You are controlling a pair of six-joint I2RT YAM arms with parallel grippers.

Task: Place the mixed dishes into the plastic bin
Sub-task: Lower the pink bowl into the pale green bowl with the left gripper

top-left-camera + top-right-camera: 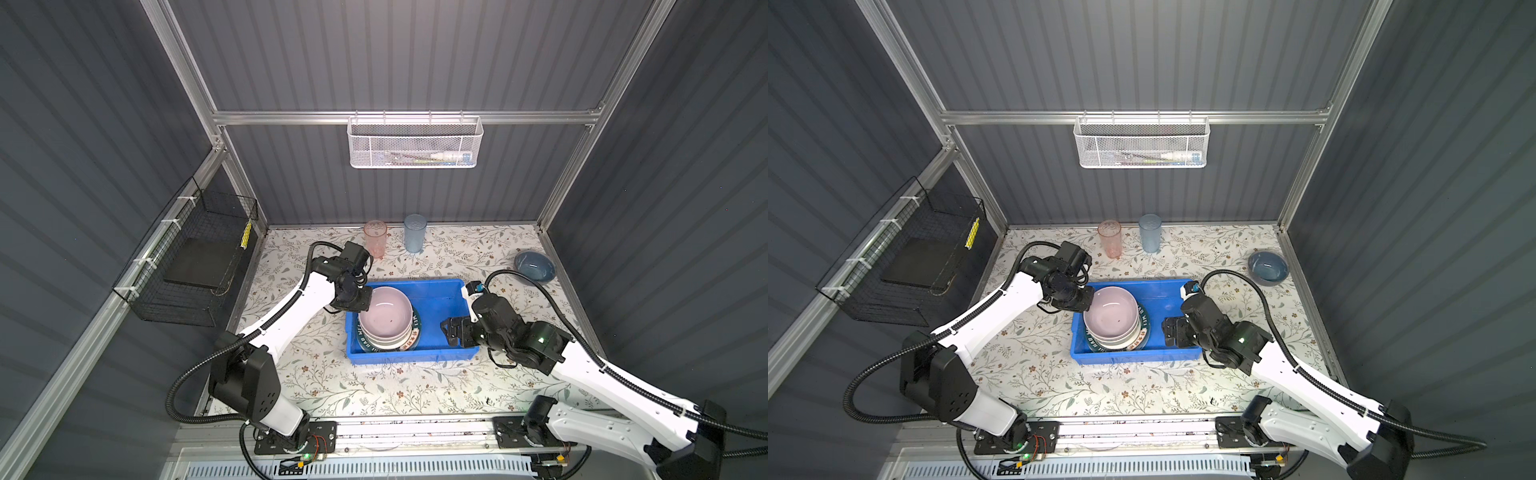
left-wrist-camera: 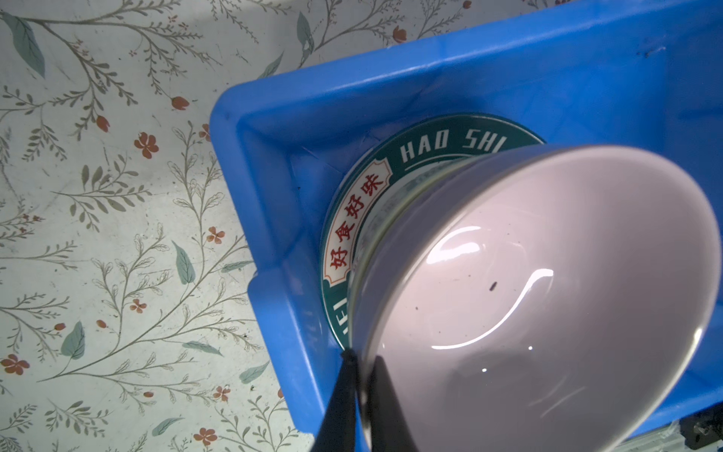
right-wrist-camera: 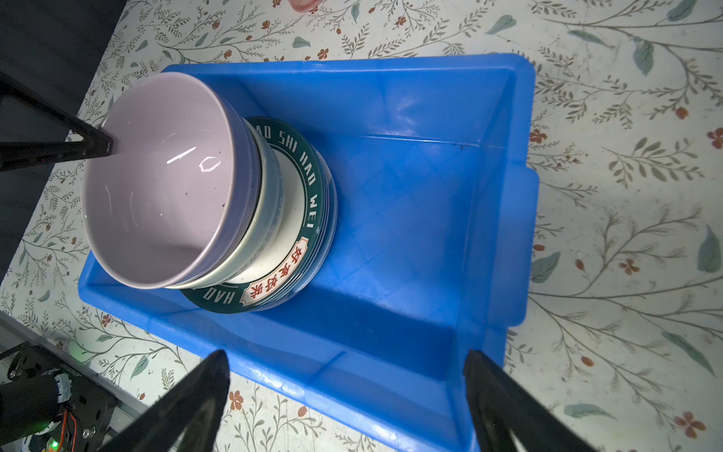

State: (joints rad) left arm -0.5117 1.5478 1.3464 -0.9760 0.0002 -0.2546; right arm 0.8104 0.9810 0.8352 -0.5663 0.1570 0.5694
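The plastic bin [image 1: 415,356] [image 1: 1129,355] sits mid-table in both top views. In its left half a lilac bowl [image 1: 384,311] [image 3: 164,184] rests in a pale-green bowl [image 3: 270,203] on a green lettered plate [image 2: 391,164] [image 3: 313,184]. My left gripper [image 1: 368,299] [image 2: 362,375] is shut on the lilac bowl's left rim, one finger inside and one outside. My right gripper [image 1: 451,330] [image 3: 346,356] hovers open over the bin's bare right half, holding nothing. A pink tumbler [image 1: 375,239], a blue tumbler [image 1: 414,232] and a dark-blue bowl [image 1: 535,266] stand on the table behind the bin.
A white mesh basket [image 1: 415,143] hangs on the back wall. A black wire basket [image 1: 195,257] hangs on the left wall. Metal frame posts edge the floral table top [image 1: 374,390].
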